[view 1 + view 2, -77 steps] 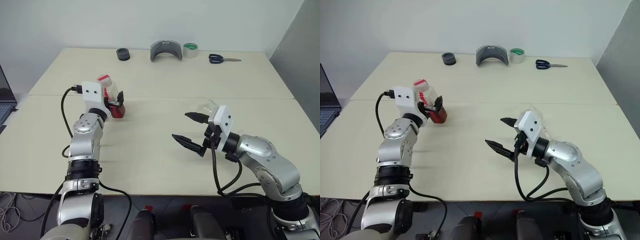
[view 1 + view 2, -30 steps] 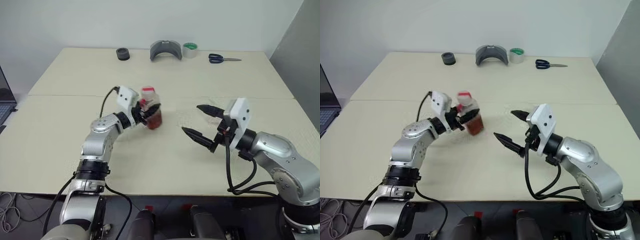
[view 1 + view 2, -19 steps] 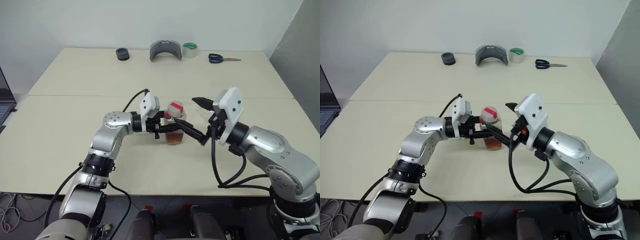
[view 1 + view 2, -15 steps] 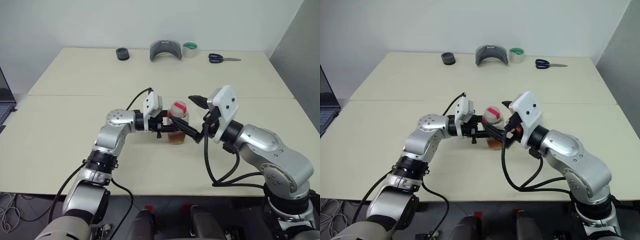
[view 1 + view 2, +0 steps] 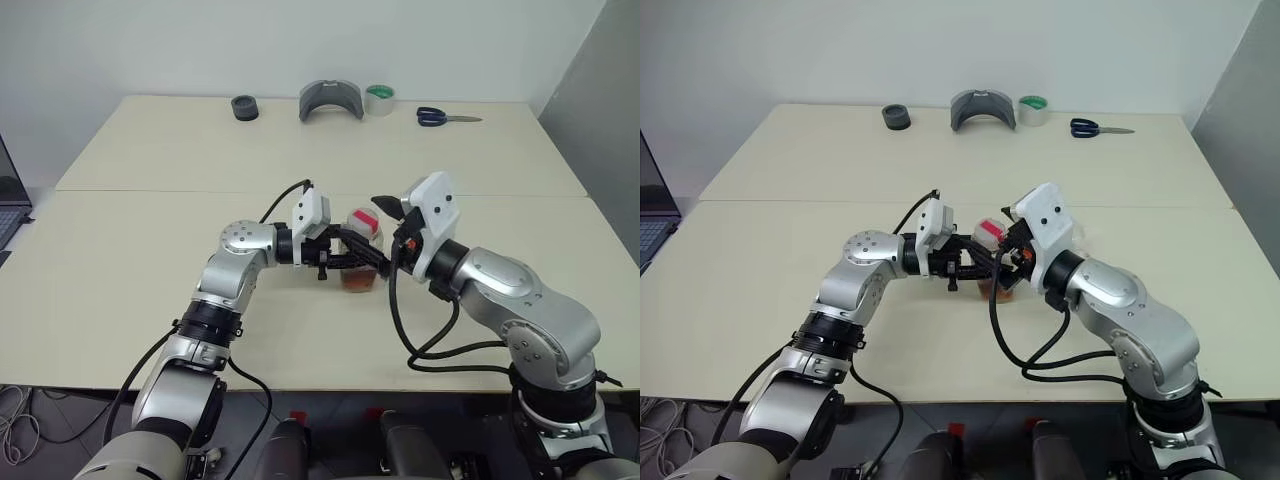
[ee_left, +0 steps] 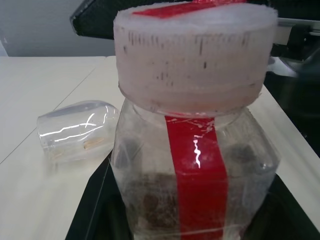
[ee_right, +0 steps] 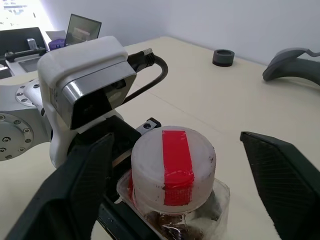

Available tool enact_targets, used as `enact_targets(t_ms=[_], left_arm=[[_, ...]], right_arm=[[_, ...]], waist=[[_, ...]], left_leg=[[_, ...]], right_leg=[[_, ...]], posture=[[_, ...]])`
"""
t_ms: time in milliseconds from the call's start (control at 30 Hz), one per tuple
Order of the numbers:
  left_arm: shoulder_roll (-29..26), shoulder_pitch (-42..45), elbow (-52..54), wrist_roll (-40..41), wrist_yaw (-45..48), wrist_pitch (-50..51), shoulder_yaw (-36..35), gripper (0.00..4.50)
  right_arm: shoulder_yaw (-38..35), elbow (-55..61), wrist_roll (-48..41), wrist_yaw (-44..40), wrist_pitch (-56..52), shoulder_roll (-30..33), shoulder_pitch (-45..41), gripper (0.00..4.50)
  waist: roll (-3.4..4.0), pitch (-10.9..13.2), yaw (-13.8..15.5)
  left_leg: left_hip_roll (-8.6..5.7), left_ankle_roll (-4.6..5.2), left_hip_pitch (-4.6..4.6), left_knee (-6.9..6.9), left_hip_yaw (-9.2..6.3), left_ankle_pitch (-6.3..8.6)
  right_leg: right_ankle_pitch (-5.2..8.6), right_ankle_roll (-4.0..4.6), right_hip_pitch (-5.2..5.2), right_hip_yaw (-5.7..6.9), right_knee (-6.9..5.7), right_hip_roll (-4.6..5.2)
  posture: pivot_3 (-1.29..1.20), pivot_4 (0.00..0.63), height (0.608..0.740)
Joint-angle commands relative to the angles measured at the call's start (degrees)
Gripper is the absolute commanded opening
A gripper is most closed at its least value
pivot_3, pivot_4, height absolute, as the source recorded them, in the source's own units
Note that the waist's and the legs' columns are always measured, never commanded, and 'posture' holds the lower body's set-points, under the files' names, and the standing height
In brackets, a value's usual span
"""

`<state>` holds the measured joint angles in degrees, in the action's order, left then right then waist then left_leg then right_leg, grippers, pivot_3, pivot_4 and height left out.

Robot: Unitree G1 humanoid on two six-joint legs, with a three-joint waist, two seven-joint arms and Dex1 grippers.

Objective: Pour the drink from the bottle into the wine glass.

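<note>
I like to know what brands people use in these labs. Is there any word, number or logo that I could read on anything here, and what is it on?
No text can be read anywhere.
Bottle: its red label strip is plain, with no words.
Bottle cap: a plain red band across the white top, no print.
Tape roll, scissors and the dark things at the table's far edge: too small to show any marking.
</note>
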<state>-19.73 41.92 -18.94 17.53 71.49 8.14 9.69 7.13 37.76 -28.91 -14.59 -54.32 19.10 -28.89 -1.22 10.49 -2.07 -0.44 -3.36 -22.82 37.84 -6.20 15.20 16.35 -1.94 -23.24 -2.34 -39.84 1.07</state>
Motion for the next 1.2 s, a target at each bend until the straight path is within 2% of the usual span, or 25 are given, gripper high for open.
enact_targets(t_ms=[33, 100, 133, 200, 333, 433, 600, 633, 767, 867, 967, 1133, 1200], left_arm=[[0.2, 1.6, 1.3, 0.3, -0.3, -1.2, -0.9, 1.85], [0.2, 1.6, 1.4, 0.3, -0.4, -1.1, -0.9, 1.85], [0.2, 1.6, 1.4, 0.3, -0.3, -1.1, -0.9, 1.85], [0.1, 1.6, 1.5, 0.7, 0.0, -0.8, -0.9, 1.85], [-0.3, 2.3, 2.0, 2.3, 2.7, 1.6, -0.8, 1.84], [-0.1, 2.8, 1.3, 2.1, 3.7, 1.5, -1.0, 1.84], [0.3, 2.8, 0.9, 1.6, 3.4, 0.9, -1.0, 1.84], [0.5, 2.6, 0.9, 1.4, 2.9, 0.8, -1.2, 1.84], [0.8, 2.2, 0.4, 0.4, 0.5, 0.1, -1.4, 1.84], [0.8, 2.4, -0.6, -0.2, -0.5, -0.5, -1.5, 1.84], [1.2, 3.0, -1.9, -0.7, -0.9, -1.1, -1.5, 1.84], [2.5, 5.3, -5.4, -1.6, -2.0, -2.7, -1.7, 1.84], [2.9, 5.9, -6.4, -1.9, -1.9, -3.4, -1.7, 1.84]], right_arm=[[0.2, 1.3, 0.0, -0.5, 1.3, -0.6, -1.0, 2.79], [0.3, 1.3, -0.1, -1.1, 1.5, -0.8, -1.0, 2.06], [0.7, 1.1, 0.1, -2.0, 2.1, -0.3, -1.1, 1.85], [1.8, 0.3, 0.7, -5.6, 4.5, 1.8, -1.4, 1.86], [3.5, -7.1, 1.2, -27.1, 17.1, 12.5, -2.6, 1.86], [4.6, -16.0, 1.8, -38.8, 21.9, 18.3, -6.6, 1.86], [2.7, -22.1, -1.3, -44.8, 20.4, 19.8, -9.8, 1.86], [1.7, -22.0, -0.7, -42.9, 20.5, 19.3, -9.3, 1.86], [-3.4, -17.0, -0.5, -35.0, 19.7, 18.2, -4.8, 3.27], [-8.7, -7.4, -5.2, -30.2, 14.6, 18.5, 0.1, 4.3], [-10.3, 1.9, -6.3, -22.2, 9.3, 17.0, 5.0, 4.33], [-2.6, 6.9, 2.7, -4.5, 6.8, 6.6, 5.9, 4.33], [0.1, 6.3, 5.7, -0.5, 6.5, 3.5, 5.5, 4.33]], waist=[[0.0, 0.0, 0.0], [0.0, 0.0, 0.0], [0.0, 0.0, 0.0], [0.0, 0.0, 0.0], [0.01, 0.0, 0.0], [0.01, 0.0, -0.1], [0.01, 0.0, -0.6], [0.01, 0.0, -0.6], [0.0, 0.0, -0.3], [0.04, 0.1, -0.1], [0.04, 0.1, 0.0], [0.05, 0.1, -0.3], [0.05, 0.1, -0.3]], left_leg=[[0.0, 0.0, 0.0, 0.0, 0.0, 0.0], [0.0, 0.0, 0.0, 0.0, 0.0, 0.0], [0.0, 0.0, 0.0, 0.0, 0.0, 0.0], [0.0, 0.0, 0.0, 0.0, 0.0, 0.0], [-0.03, 0.01, -0.01, 0.01, 0.01, 0.0], [-0.02, 0.02, 0.01, 0.0, 0.03, 0.01], [0.03, 0.02, 0.01, 0.0, -0.01, 0.01], [0.03, 0.02, 0.01, 0.0, -0.02, 0.01], [0.0, 0.02, -0.03, 0.03, -0.03, 0.01], [0.0, 0.02, -0.05, 0.03, 0.01, 0.01], [0.0, 0.02, -0.07, 0.02, -0.03, 0.01], [0.0, 0.01, -0.01, 0.03, 0.0, 0.0], [0.01, 0.01, -0.02, 0.04, -0.01, 0.0]], right_leg=[[0.0, 0.0, 0.0, 0.0, 0.0, 0.0], [0.0, 0.0, 0.0, 0.0, 0.0, 0.0], [0.0, 0.0, 0.0, 0.0, 0.0, 0.0], [0.0, 0.0, 0.0, 0.0, 0.0, 0.0], [0.0, -0.01, 0.01, 0.02, 0.04, 0.0], [0.0, -0.01, 0.03, 0.03, 0.07, -0.01], [0.0, -0.01, 0.02, 0.04, 0.05, -0.05], [0.0, 0.0, 0.03, 0.05, 0.05, -0.04], [0.0, 0.0, 0.02, 0.04, 0.06, 0.03], [0.0, -0.01, -0.02, -0.01, 0.03, 0.08], [0.0, -0.01, -0.01, 0.01, 0.05, 0.07], [0.0, -0.02, -0.01, -0.01, -0.03, 0.01], [0.0, -0.02, -0.02, 0.0, -0.04, -0.01]], posture=[[0.0, 0.15, 0.74], [0.0, 0.15, 0.74], [0.0, 0.15, 0.74], [0.0, 0.15, 0.74], [0.0, 0.15, 0.74], [0.0, 0.15, 0.74], [0.0, 0.15, 0.74], [0.0, 0.15, 0.74], [0.0, 0.15, 0.74], [0.0, 0.15, 0.74], [0.0, 0.15, 0.74], [0.0, 0.15, 0.74], [0.0, 0.15, 0.74]])
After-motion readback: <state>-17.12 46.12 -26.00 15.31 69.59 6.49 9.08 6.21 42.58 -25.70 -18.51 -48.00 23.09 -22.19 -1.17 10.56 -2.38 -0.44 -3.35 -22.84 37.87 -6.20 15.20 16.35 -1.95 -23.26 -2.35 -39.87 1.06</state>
